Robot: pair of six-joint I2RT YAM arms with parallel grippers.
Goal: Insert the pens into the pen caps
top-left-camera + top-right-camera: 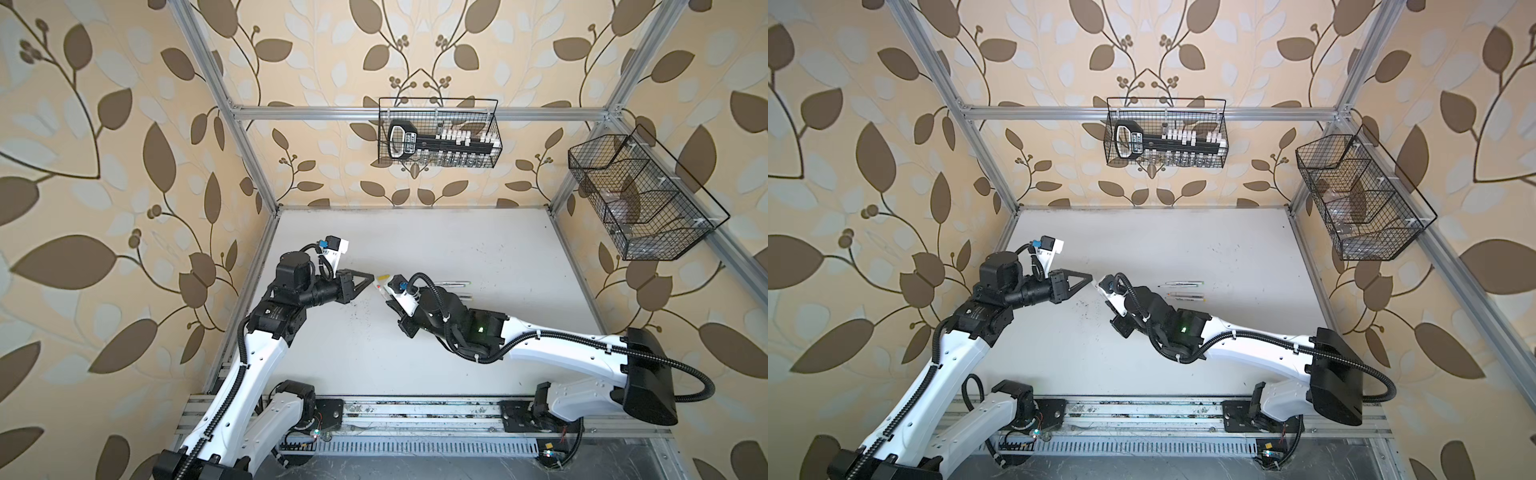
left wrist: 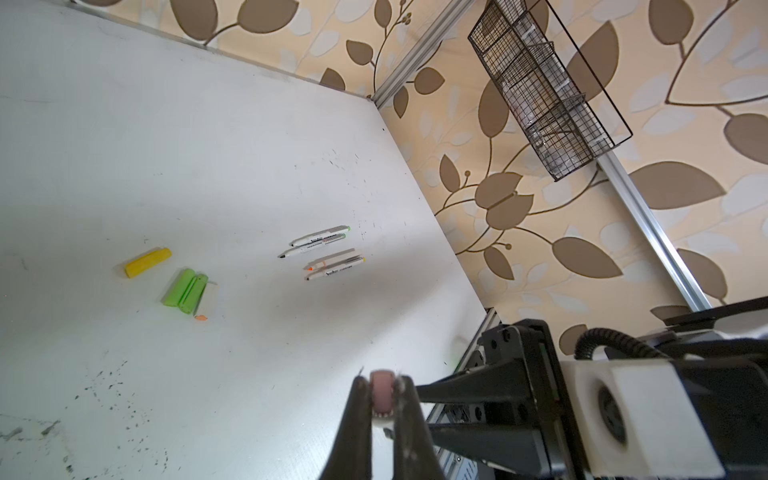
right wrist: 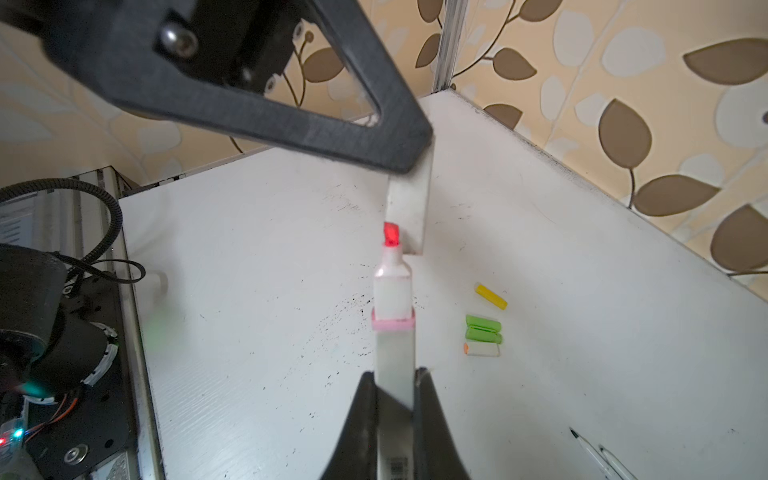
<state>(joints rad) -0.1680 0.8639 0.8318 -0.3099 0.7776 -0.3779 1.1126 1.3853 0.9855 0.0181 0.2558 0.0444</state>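
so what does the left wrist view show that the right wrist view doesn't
Left wrist only: the wire basket and all four loose pens whole. Right wrist only: the red-tipped pen gripped in the right claw. Both: the pale cap in the shut left claw, plus the yellow cap, two green caps and orange-ended cap on the table.

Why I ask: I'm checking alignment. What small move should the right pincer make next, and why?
Probably shift the right pincer sideways to centre the pen's red tip on the mouth of the pale cap held by the left pincer. In the right wrist view the tip sits beside the cap's edge, not inside, so pushing straight might catch the rim.
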